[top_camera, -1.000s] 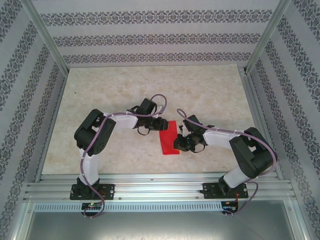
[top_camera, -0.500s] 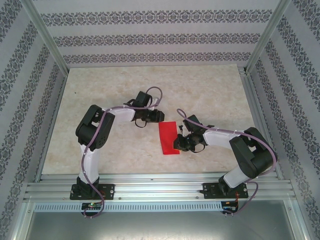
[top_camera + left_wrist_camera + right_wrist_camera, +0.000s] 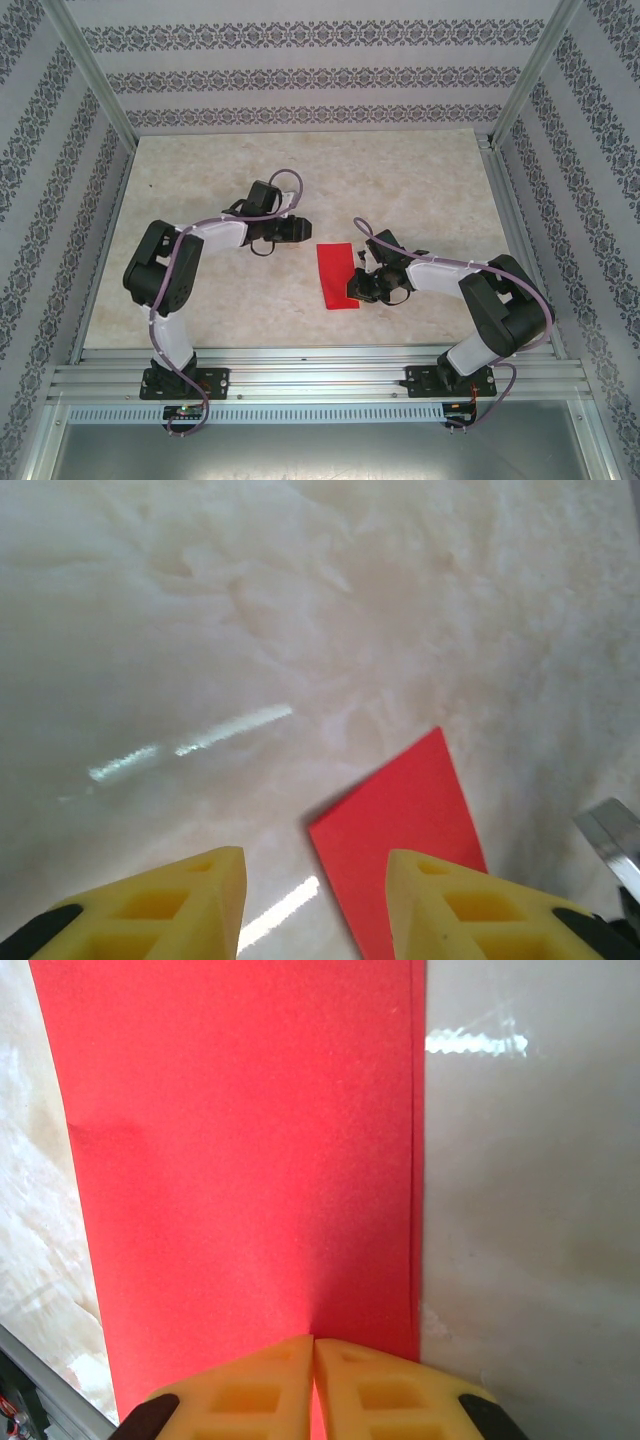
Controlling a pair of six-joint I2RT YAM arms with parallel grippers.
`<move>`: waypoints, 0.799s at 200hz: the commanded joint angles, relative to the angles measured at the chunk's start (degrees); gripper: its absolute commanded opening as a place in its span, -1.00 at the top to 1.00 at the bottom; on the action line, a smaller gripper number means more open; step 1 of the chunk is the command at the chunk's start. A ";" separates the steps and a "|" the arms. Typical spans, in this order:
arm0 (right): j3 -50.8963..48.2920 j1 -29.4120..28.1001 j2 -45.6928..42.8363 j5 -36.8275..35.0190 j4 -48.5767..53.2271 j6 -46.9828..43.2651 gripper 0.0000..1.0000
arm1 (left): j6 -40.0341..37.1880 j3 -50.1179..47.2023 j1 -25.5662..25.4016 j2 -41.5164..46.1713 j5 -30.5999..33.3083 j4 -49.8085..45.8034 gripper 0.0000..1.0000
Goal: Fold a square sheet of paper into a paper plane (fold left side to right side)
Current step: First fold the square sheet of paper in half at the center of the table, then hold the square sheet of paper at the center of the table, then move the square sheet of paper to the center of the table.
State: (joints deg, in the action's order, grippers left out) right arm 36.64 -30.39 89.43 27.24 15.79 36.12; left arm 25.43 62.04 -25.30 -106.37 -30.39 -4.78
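The sheet of paper (image 3: pixel 336 275) lies flat on the table as a bright red upright rectangle, folded double; a thin second layer edge runs along its side in the right wrist view. My right gripper (image 3: pixel 357 284) is shut, its yellow fingertips together and resting on the paper (image 3: pixel 240 1160) near its right edge (image 3: pixel 314 1342). My left gripper (image 3: pixel 300 230) is open and holds nothing, hovering just left of the paper's far corner (image 3: pixel 400 820), with its gap (image 3: pixel 315 865) over bare table. No paper plane shape is formed.
The pale marbled tabletop (image 3: pixel 300 170) stretches wide behind and to the left. Patterned walls and metal frame posts (image 3: pixel 90 70) enclose it. An aluminium rail (image 3: pixel 320 375) runs along the near edge. A grey metal part (image 3: pixel 610 830) shows at the right edge of the left wrist view.
My left arm has drawn back to the left, off the paper's far left corner, which now shows fully. The right gripper and the paper have stayed put.
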 commanded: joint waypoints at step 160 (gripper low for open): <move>-0.05 -2.45 -10.90 -8.88 -1.40 -6.56 0.76 | 0.50 -1.01 -8.36 -9.31 -1.18 2.91 0.18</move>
State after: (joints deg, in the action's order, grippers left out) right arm 36.73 -30.92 82.63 20.86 16.71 32.60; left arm 27.22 63.66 -33.41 -114.28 -34.17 -0.91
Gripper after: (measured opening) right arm 0.120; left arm 0.410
